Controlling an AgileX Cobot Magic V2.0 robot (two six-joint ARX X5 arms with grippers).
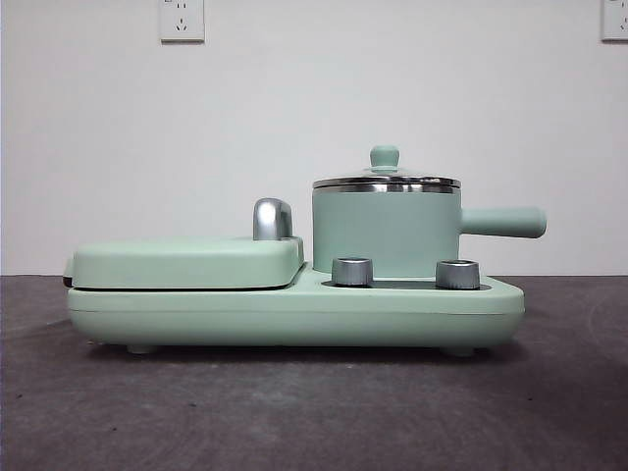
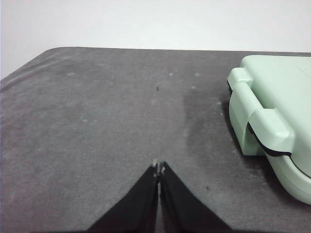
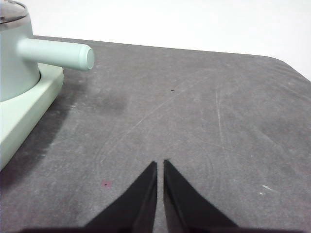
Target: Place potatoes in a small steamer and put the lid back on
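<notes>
Steamer: the small steamer (image 1: 385, 234) stands on the right of the mint-green cooker base (image 1: 294, 312).
Lid: the lid (image 1: 386, 179) sits on its rim.
Hidden: the steamer's inside; no potatoes in sight.
Writing: none legible.
Left hand (image 2: 159, 168): jaws together, above bare bench (image 2: 97, 121).
Right hand (image 3: 160, 164): nearly together, holding nothing.

Matt mint-green small steamer (image 1: 386, 234), shiny steel-rimmed lid (image 1: 386, 182), dull grey table (image 1: 314, 412).

left gripper (image 2: 159, 167) and right gripper (image 3: 160, 163) both closed, empty.
</notes>
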